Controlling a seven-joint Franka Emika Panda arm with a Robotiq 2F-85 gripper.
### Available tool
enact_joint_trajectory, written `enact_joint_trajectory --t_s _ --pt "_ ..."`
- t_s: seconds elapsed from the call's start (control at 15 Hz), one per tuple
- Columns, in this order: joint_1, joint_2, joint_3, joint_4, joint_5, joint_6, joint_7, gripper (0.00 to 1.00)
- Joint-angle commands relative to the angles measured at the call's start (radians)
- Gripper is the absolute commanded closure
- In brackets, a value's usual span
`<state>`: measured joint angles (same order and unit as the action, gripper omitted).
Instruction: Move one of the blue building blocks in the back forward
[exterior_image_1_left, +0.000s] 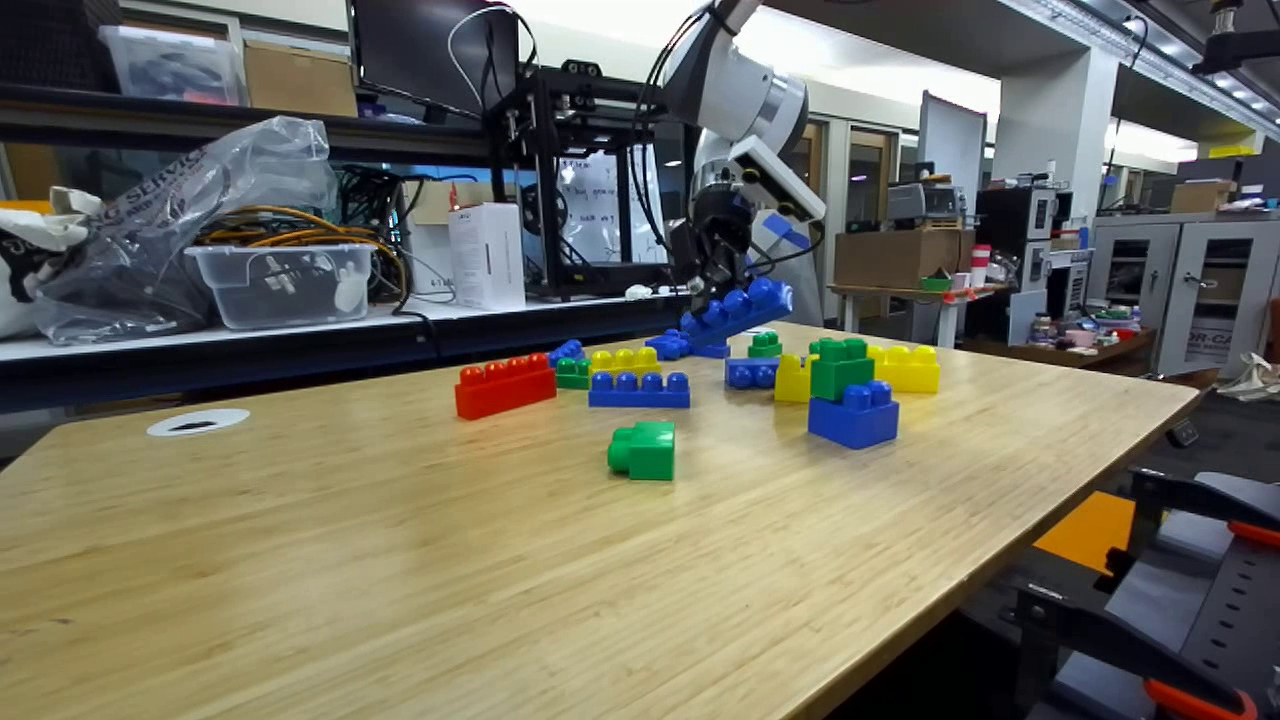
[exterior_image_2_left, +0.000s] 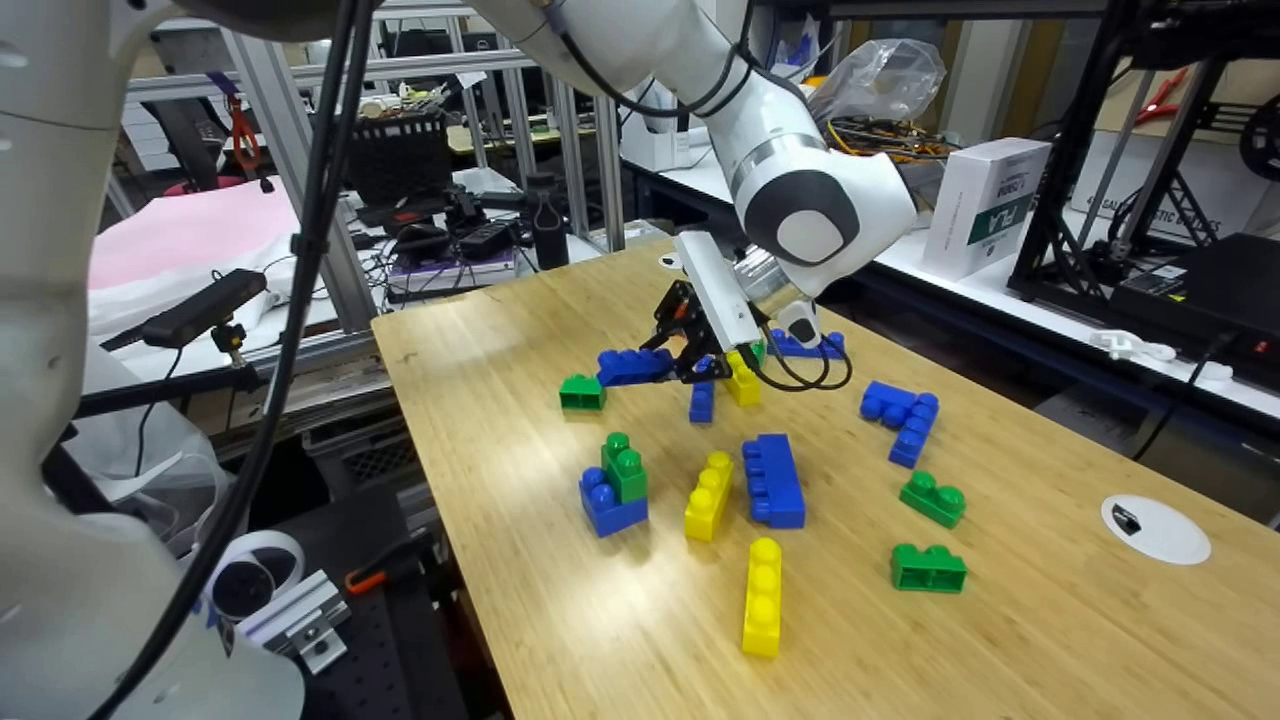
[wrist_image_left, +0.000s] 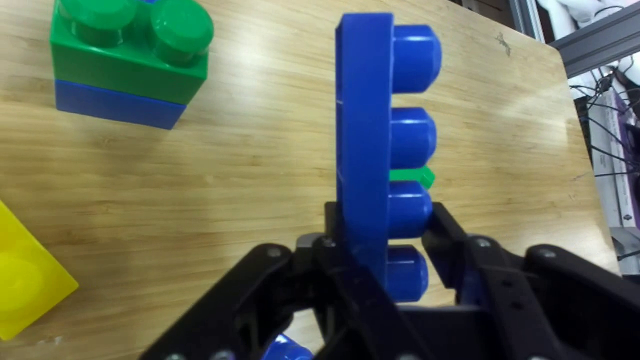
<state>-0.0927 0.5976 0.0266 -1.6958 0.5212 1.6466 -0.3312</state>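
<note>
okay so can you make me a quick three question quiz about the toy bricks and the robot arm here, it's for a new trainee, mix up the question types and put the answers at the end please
1. Multiple choice: what is the gripper holding?
A) a yellow brick
B) a long blue brick
C) a red brick

2. True or false: in both exterior views, a green two-stud brick sits on top of a chunky blue block.

3. Count: in the wrist view, how many studs show on what the gripper holds?

Key: 1. B; 2. True; 3. Four
</note>
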Motion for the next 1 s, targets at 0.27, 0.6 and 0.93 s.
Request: enact_joint_trajectory --t_s 0.27,0.6,0.93 --pt "-0.025 -0.056 0.010 -0.201 0.019 0.203 -0.017 0.82" --pt "-0.020 -0.129 0.053 -0.306 0.110 0.309 -0.030 0.82" --pt "0.009 -0.185 0.073 -0.346 0.215 0.336 -0.030 0.82"
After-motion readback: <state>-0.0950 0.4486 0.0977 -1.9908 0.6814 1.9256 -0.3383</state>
